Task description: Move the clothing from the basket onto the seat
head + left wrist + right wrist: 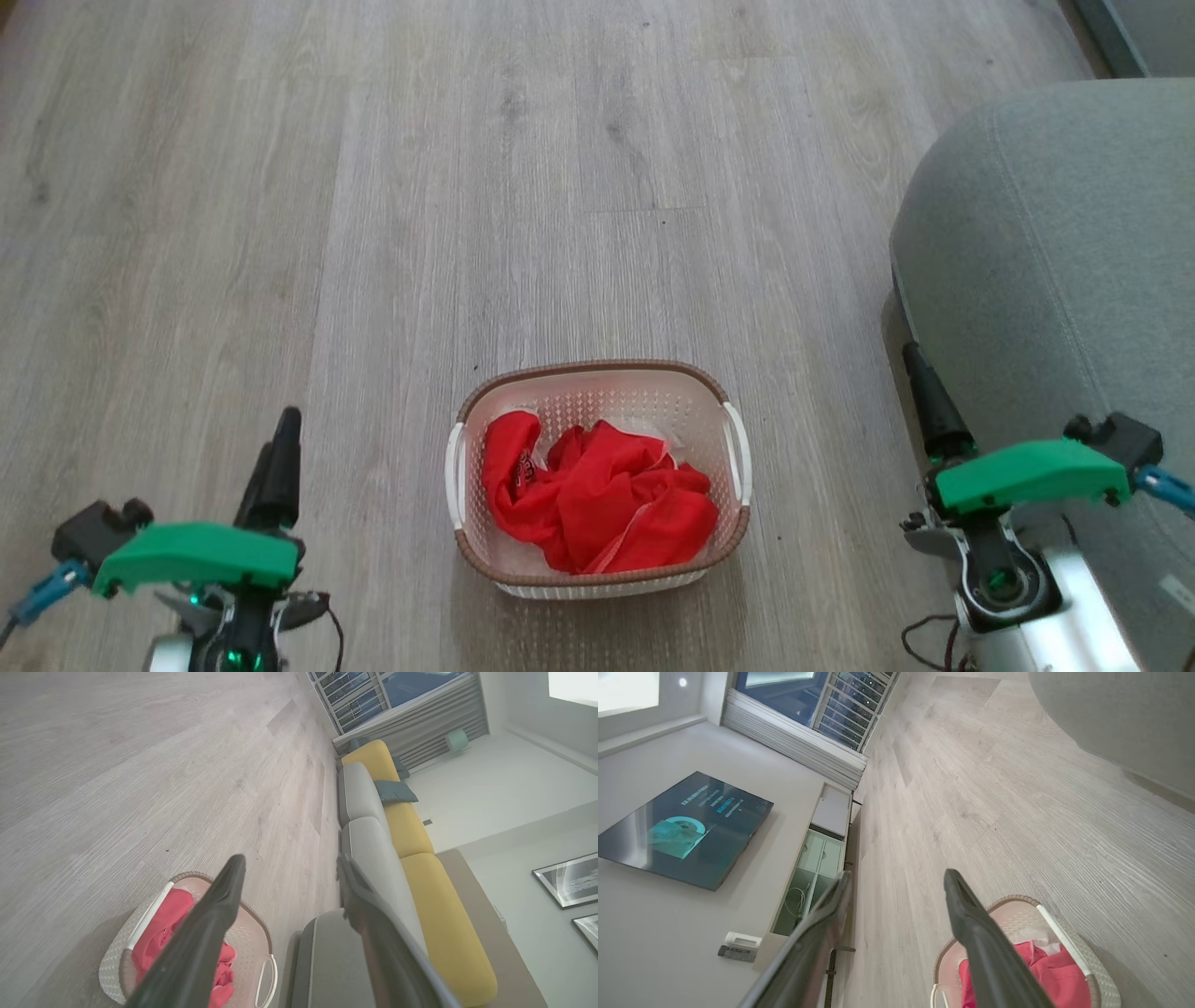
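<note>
Two tools sit low in my head view: the left tool [283,429] at lower left, the right tool [920,373] at lower right, both hanging above the pale grey wood-plank floor [373,233]. From up here I can't judge how far either is parted. Between them, on the floor, stands the small cream-white perforated plastic basket [597,397] with its brown braided rim, and the crumpled bright-red thin fabric clothing [597,495] lies heaped inside it. Off to my right is the big grey-green upholstered seat [1055,233], near the basket but apart from it.

Over to the left wrist view: the left tool [289,868] has its fingers spread wide, with nothing between them. The basket [254,933] with the red clothing [159,933] lies under the near finger, the seat [327,961] just beside it, and yellow sofa back cushions [420,896] beyond.

Right wrist view now: the right tool [899,877] is equally wide apart and gripping nothing. The basket [1017,919] with the clothing [1045,970] is at lower right, and a dark wall-mounted television screen [682,830] is at left.
</note>
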